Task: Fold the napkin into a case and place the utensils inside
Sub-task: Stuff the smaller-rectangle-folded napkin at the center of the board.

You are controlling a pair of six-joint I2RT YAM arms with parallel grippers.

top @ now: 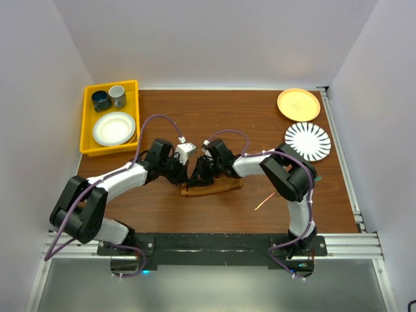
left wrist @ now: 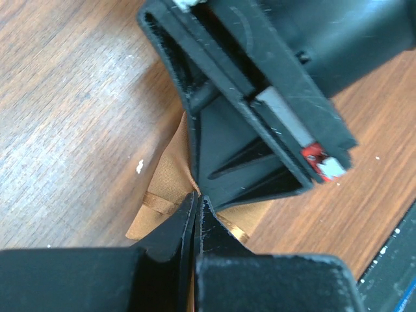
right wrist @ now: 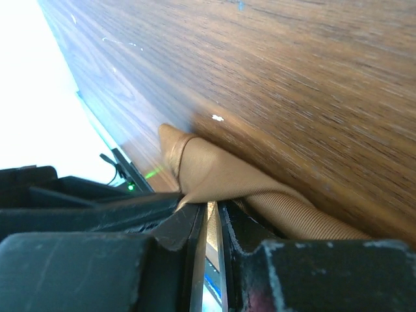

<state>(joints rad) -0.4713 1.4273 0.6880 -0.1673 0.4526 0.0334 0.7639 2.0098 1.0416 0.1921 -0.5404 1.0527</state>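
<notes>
- Left gripper (left wrist: 198,201) fingers were pressed flat together, tips down over the rust-brown napkin (top: 224,188); whether a fold was nipped between them could not be told.
- Right gripper (right wrist: 209,214) fingers showed a thin slit of light between them. Cloth was drawn up to their tips, but whether it was gripped could not be told.
- The napkin lay mid-table as a narrow folded strip, directly under both wrists. The two grippers crowded nose to nose above it.
- Progress, as judged: folding looked mostly done, since the cloth was already down to a long thin band. Whether its pocket was open enough to load was hidden by the grippers.
- One utensil (top: 263,202), thin and coppery, lay bare on the table (top: 227,110) just right of the strip, not inside. No others could be seen. Loading was left to do.
- Room: open wood lay behind the strip and to the right, around the utensil.
- Far edges were occupied: a yellow bin (top: 88,123) at back left, an orange plate (top: 298,104) and a striped plate (top: 307,141) at back right, all well apart from the work.
- The near table edge sat close in front of the strip.
</notes>
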